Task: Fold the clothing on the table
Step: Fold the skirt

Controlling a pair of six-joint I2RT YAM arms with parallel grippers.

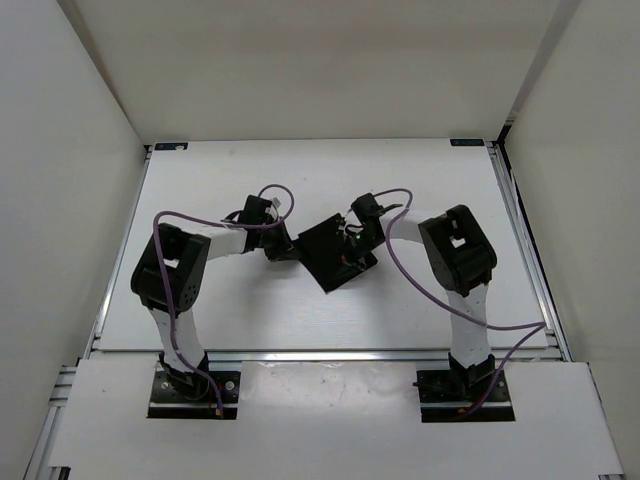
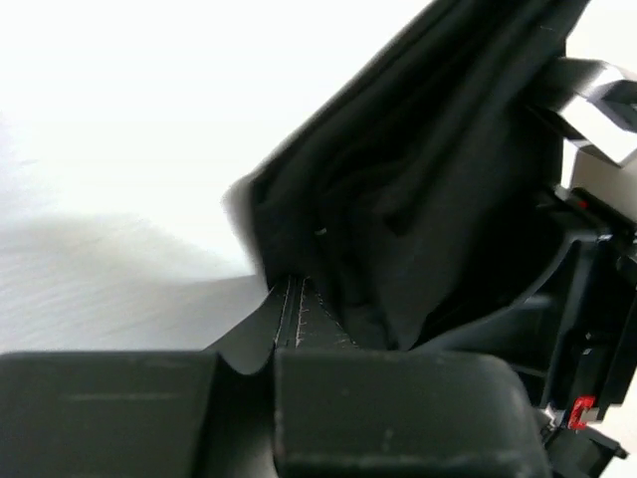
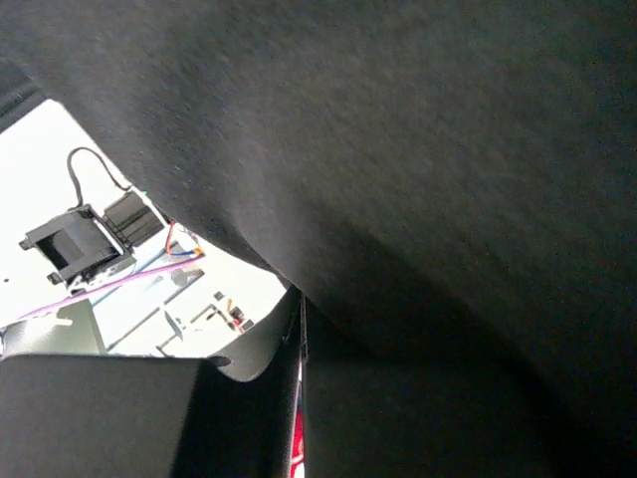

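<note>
Black matte cloth fills the middle of your workspace: the plain black soft fabric garment (image 1: pixel 330 255) sits bunched into a compact, tilted rectangle, directly between your two tools. Your left gripper (image 1: pixel 296 250) meets the garment's left edge and your right gripper (image 1: pixel 350 240) meets its upper right side, so the cloth spans the short gap from one tool to the other.

In the left wrist view, your left gripper (image 2: pixel 296 309) has its fingers pressed together on a pinch of the garment (image 2: pixel 418 199). The cloth rises from the fingertips in deep folds, up and to the right. Beyond those folds you can see the dark body of the other arm.

In the right wrist view, your right gripper (image 3: pixel 301 319) is likewise clamped tight, with the garment (image 3: pixel 448 149) draped over and ahead of the fingers, covering most of the view.

Under both tools lies the large flat white rectangular tabletop (image 1: pixel 230 310). You cannot tell whether the cloth's underside touches it. Small black corner marks (image 1: pixel 170 146) sit at the far edge, well beyond the tools. A silver metal rail (image 1: pixel 330 355) runs along the near edge, between the tools and the arm bases. Purple cables (image 1: pixel 420 280) loop along both arms.
</note>
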